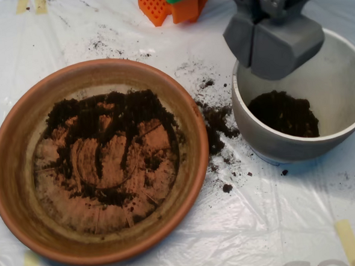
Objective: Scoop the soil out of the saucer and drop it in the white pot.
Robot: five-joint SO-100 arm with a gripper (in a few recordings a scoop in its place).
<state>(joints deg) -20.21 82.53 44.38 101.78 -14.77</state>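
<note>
Overhead, the arm reaches in from the top right edge, its dark metal wrist pointing down toward the bench [172, 242], which is covered in clear plastic sheeting. The grey claw [272, 43] hangs over the far left rim of the white pot [346, 132], its two shell halves drawn together along a thin middle seam, so it looks closed. Nothing can be seen held inside it.

The pot sits at the right, with a dark heap of soil [283, 113] lying on its cream bottom, just below and in front of the claw. The saucer [14, 179] sits well to the left, wider than the pot, close beside it but not touching. More soil is smeared across the saucer's upper half in rings and streaks, leaving the pale ridged bottom bare toward the near side.

Loose crumbs [216, 121] lie spilled on the sheeting between saucer and pot. An orange and green plastic block [175, 1] stands at the top edge.
</note>
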